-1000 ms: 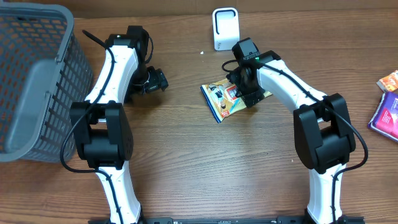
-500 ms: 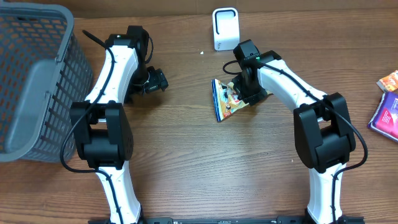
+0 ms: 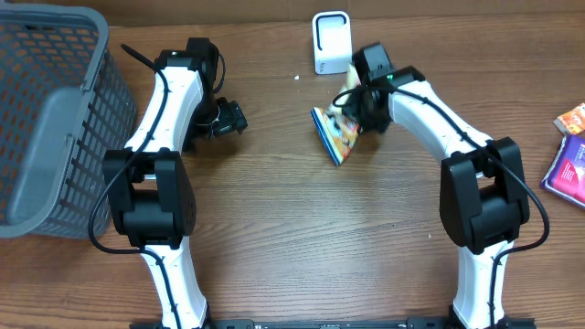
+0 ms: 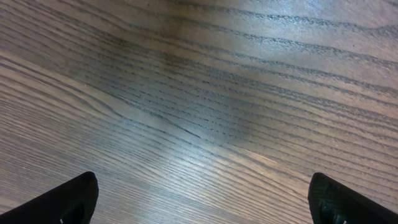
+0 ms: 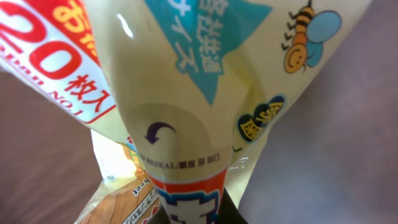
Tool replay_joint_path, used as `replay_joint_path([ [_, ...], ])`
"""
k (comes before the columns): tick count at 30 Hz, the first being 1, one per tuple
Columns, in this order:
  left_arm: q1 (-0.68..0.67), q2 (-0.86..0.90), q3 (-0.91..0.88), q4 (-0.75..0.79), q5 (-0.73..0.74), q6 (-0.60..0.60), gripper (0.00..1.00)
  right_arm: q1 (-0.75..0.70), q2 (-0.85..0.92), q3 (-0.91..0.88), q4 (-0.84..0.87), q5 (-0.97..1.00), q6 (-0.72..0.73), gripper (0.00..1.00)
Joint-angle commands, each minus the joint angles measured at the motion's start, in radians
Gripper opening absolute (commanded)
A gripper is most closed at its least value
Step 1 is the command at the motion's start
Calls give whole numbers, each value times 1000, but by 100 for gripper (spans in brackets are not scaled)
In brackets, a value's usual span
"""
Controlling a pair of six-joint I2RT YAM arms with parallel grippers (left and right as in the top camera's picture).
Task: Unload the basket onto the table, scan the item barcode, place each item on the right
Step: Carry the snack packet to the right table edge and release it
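- The right fingers (image 3: 358, 108) are clamped shut on a colourful plastic packet of wipes. It is tipped up on edge near the white upright scanner (image 3: 331, 41).
- The left fingers (image 4: 68, 199) stand wide apart over the brown wooden bench (image 3: 274, 210), well apart from the packet.

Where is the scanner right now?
Overhead view: the white scanner stands near the table's far edge, right of centre, just beyond the right hand, which holds the packet of wipes.

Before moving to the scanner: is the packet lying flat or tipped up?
Tipped up: overhead, the packet stands on edge, pinched by the right pincer.
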Motion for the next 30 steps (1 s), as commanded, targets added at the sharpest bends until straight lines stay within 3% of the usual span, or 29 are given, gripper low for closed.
replay_joint_path([
  [1,-2,8,-1,2,5,16,100,14,-35,59,100,-10,-259,4],
  [8,-2,8,-1,-3,5,16,100,14,-34,58,348,23,-502,4],
  [18,-2,8,-1,-3,5,16,100,12,-14,58,630,245,-504,4],
  [30,-2,8,-1,-3,5,16,100,11,72,58,781,259,-493,4],
])
